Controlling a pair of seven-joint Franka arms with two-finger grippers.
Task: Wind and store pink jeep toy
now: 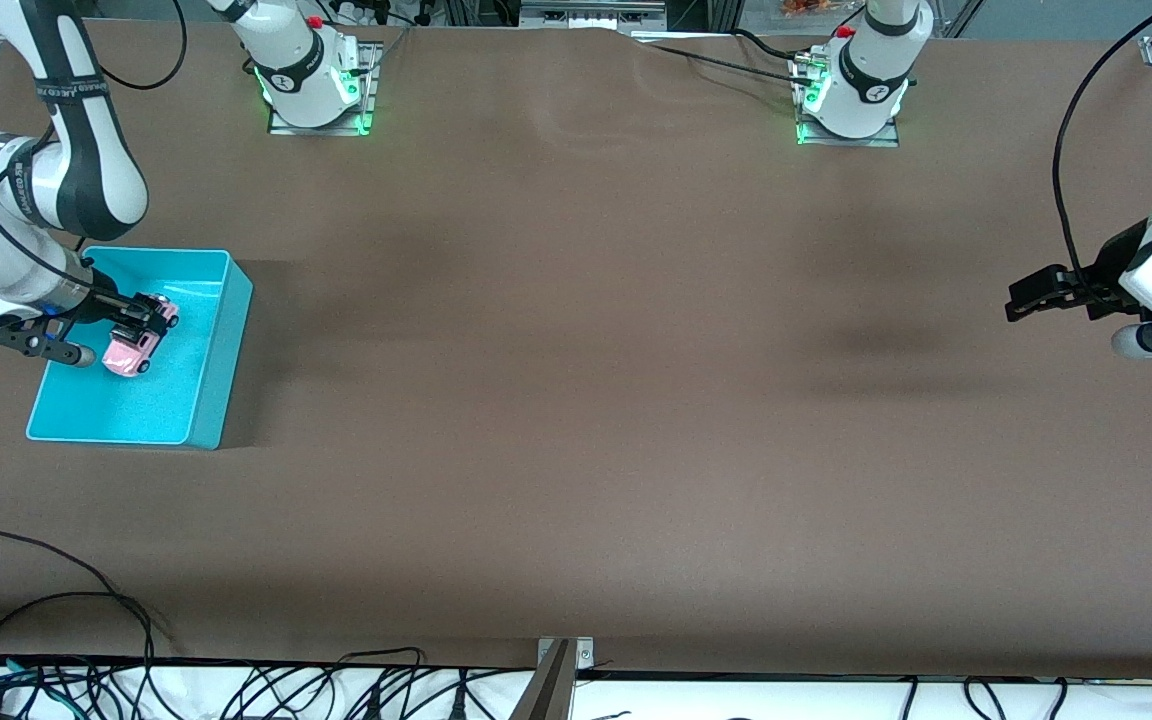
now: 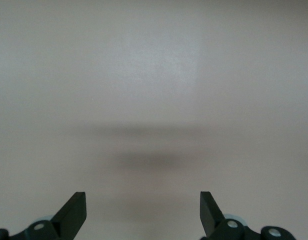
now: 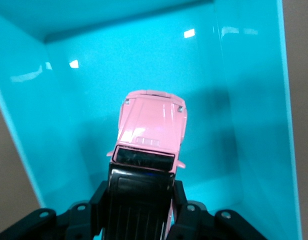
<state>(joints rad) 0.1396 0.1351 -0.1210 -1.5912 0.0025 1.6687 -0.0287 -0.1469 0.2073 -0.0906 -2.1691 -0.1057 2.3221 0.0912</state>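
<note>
- One brown table (image 1: 576, 400) spans the front view; cables trail along its near edge.
- Teal bin (image 1: 206, 400) sits at the right arm's end.
- Right gripper (image 1: 141, 322), over the bin, clamps the jeep (image 1: 131, 352); its wrist view shows the black roof (image 3: 139, 210) between the fingers.
- Left gripper (image 2: 143, 212) waits spread wide over bare table, its arm cut off.

Right pincer (image 1: 148, 322) clamped tight, left pincer (image 1: 1021, 298) spread wide, waiting

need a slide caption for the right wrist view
Right claw shut on the pink toy car, holding it over the teal bin.
</note>
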